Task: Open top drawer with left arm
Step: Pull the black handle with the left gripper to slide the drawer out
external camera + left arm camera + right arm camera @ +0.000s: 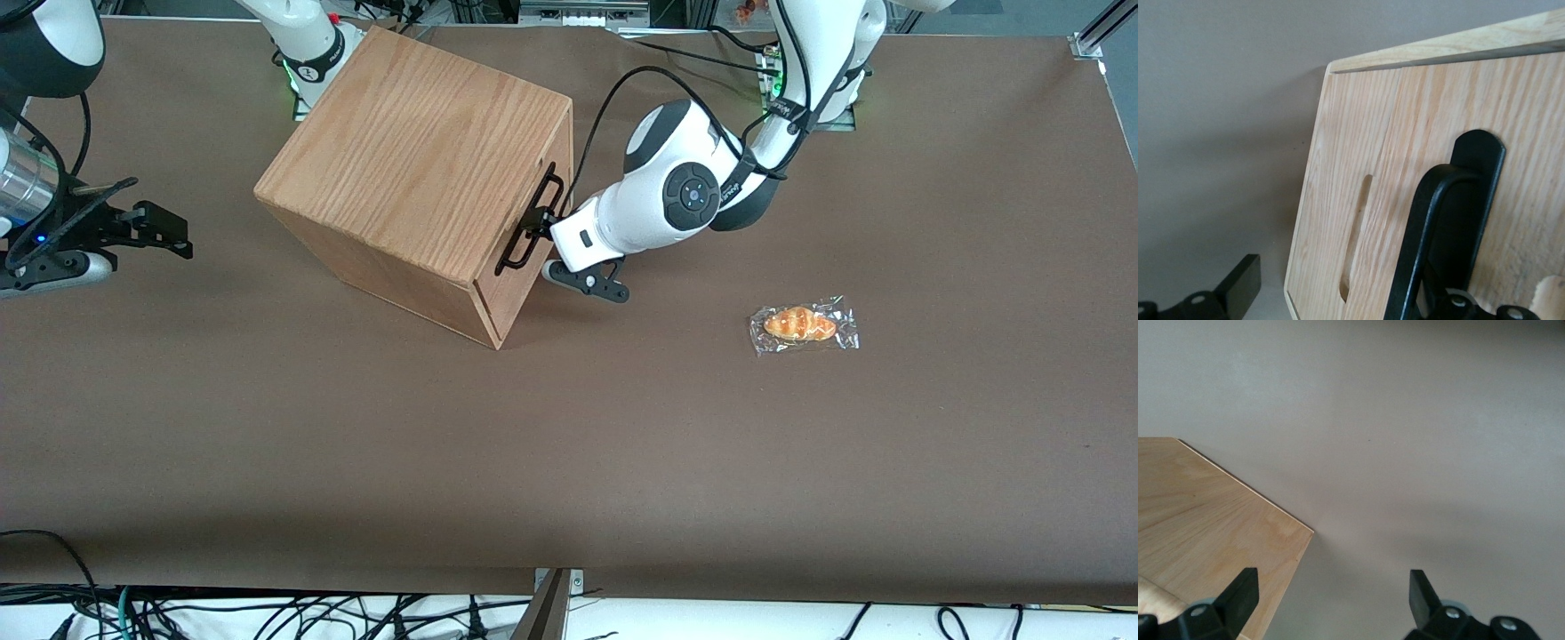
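**Operator:** Brown matting covers the whole table, and the oak-grain box sits on it turned at an angle. I take the box as my landmark. The top drawer is in the box's front face and looks shut, flush with the frame.

**Observer:** Where's your tool?

**Operator:** The left arm reaches in at the box front, and the gripper is at the black wire handle. One finger stands clear of the wood; in the wrist view the handle runs between the jaws, which stand wide, not yet closed on it.

**Observer:** How will it handle?

**Operator:** I judge the wire stiff, thin and slick, so I'd take it mid-span and pull straight out from the box front. The drawer is shallow and probably light; the box may slide. A wrapped pastry lies well apart from the box.
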You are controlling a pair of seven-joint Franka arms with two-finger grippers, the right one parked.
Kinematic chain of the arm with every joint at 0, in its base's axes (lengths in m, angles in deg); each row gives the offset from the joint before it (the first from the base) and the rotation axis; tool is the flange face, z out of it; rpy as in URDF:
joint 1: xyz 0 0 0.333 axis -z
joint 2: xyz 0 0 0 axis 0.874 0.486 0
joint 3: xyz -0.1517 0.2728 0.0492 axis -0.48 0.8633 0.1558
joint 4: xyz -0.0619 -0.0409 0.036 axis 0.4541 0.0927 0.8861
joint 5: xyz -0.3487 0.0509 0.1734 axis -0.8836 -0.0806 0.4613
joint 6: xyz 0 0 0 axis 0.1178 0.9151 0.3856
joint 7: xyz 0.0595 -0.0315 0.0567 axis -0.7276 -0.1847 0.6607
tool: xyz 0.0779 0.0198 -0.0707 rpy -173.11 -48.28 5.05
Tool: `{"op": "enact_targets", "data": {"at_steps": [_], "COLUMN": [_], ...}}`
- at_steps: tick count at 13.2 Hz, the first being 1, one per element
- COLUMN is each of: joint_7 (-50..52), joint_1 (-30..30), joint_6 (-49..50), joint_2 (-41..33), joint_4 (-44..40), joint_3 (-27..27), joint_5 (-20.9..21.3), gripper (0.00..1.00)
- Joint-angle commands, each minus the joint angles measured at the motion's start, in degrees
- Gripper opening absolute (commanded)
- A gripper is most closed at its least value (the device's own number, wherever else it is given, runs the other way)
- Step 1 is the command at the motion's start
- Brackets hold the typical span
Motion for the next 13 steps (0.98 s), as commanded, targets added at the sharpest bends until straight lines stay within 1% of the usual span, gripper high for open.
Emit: {"op": "enact_targets", "data": {"at_steps": [1,3,6,13], "joint_7": [-0.1,-0.1,-0.4,-1.9], "joint_1": [-2.5,-3.2,-6.2,-10.6], "joint_6": [0.2,0.2,0.5,0.9], "joint_2": [0.9,0.9,0.8,0.7], "joint_4": [-0.9,-0.9,-0.9,-1.0], "joint_3": [0.8,0.8,0.8,0.8], "joint_5": [3.3,4.5,5.1,5.4], "gripper": [1.00,1.00,1.00,1.00]}}
